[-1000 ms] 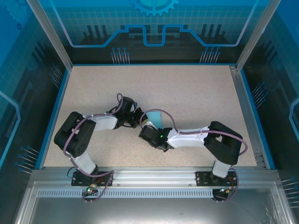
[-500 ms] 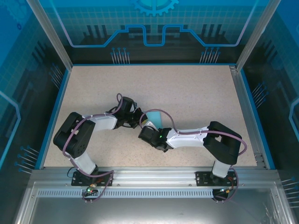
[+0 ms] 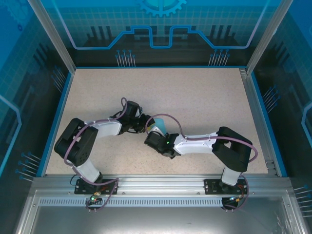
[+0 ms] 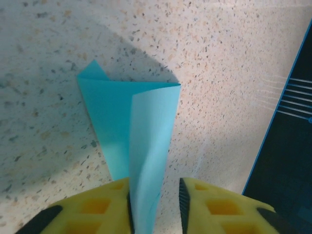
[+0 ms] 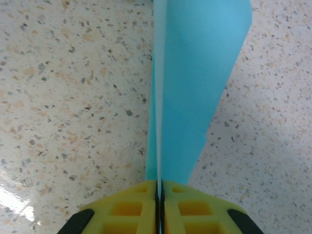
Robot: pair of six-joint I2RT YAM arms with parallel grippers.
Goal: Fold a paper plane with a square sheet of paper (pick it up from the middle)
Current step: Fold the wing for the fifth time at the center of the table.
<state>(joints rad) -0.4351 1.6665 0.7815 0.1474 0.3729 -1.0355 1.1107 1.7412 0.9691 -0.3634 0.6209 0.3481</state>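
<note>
The top edge of my right wrist view cuts off the square sheet of paper point(image 5: 200, 73); from above, my forearms cover most of it.

Left arm point(image 3: 105, 127) and right arm point(image 3: 200, 142): both bent inward from bases at the lower edge, wrists close together near frame centre in the top view. Left hand point(image 4: 155, 192): yellow fingers point(image 4: 92, 207) parted, a gap between them. Right hand point(image 5: 159, 184): fingers point(image 5: 122, 207) pressed together, clamping the square sheet of paper point(image 5: 195, 73).
</note>
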